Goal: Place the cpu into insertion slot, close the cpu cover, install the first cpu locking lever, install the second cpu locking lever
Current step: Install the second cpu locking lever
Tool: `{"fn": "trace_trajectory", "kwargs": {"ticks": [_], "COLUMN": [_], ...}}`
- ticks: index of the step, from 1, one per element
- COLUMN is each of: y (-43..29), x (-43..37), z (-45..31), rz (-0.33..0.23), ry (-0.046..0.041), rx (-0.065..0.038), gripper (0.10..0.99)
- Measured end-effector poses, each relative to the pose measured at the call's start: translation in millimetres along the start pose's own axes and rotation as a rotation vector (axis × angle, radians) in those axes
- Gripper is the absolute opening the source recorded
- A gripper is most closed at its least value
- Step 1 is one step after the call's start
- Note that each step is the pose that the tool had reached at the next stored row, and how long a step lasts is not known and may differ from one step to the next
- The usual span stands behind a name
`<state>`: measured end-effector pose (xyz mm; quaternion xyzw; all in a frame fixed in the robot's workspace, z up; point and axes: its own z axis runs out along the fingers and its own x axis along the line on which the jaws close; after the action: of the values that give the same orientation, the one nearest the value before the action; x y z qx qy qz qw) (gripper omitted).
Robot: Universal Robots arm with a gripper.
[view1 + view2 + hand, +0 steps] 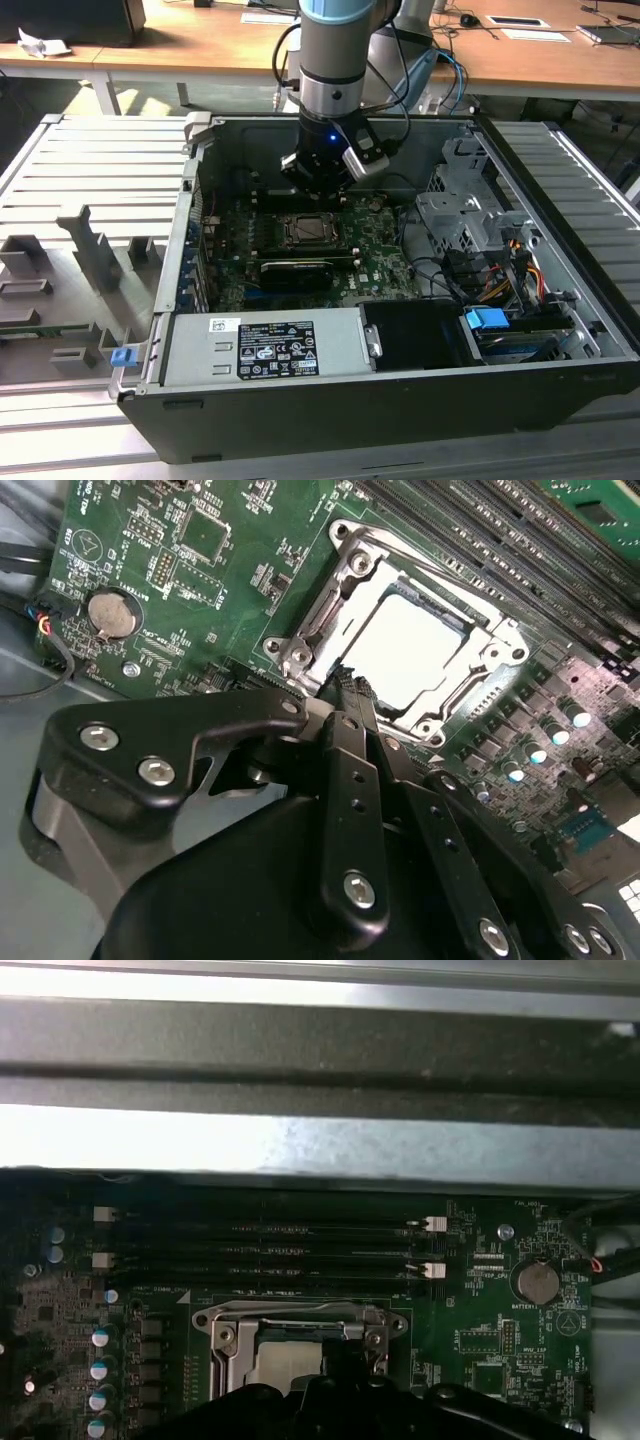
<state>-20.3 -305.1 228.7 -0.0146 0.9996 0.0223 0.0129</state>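
Note:
The cpu (410,645) lies flat in the insertion slot (308,231), its pale metal face showing through the window of the cpu cover (345,580). The silver cover frame lies down around the chip in both wrist views, and it is seen edge-on in the first wrist view as the cpu cover (290,1312). My gripper (350,680) is shut with nothing in it, and its black tip sits at the edge of the socket frame by one corner. The exterior view puts the gripper (322,178) low inside the case, just above the socket's far side.
Rows of memory slots (270,1250) run beside the socket, towards the case wall (300,1145). A coin battery (111,613) sits on the board. A long black card (297,270), the power supply (265,345), a drive cage (465,215) and loose cables (500,280) crowd the case.

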Motion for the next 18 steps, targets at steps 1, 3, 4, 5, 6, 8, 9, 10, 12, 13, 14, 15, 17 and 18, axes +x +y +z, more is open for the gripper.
{"fn": "trace_trajectory", "kwargs": {"ticks": [1,3,4,5,6,8,9,10,12,13,14,15,17,18], "y": [-0.2,-0.1,0.1,0.1,-0.2,-1.9,-2.5,-3.8,-6.3,-8.4,-10.0,-14.1,-19.9,-22.6], "x": [0.0,-0.1,-0.3,-0.3,-0.4,-0.3,-0.3,-0.1,0.1,0.3,0.3,0.6,0.9,1.0], "z": [-0.5,-6.3,-11.1,-13.6,-15.4,-15.5,-15.6,-15.6,-15.8,-15.8,-15.9,-16.1,-16.3,-16.5], "rz": [0.0,0.0,0.0,0.0,0.0,0.0,0.0,0.0,0.0,0.0,0.0,0.0,0.0,0.0], "ry": [0.0001,0.0001,0.0001,0.0001,0.0,0.0,0.0,0.0001,0.0,0.0,0.0001,0.0001,0.0001,0.0001], "rx": [0.0,0.0,0.0,0.0,0.0,0.0,0.0,0.0,0.0,0.0,0.0,0.0,0.0,0.0], "gripper": [0.106,0.106,0.106,0.106,0.106,0.106,0.106,0.106,0.106,0.106,0.106,0.106,0.106,0.106]}}
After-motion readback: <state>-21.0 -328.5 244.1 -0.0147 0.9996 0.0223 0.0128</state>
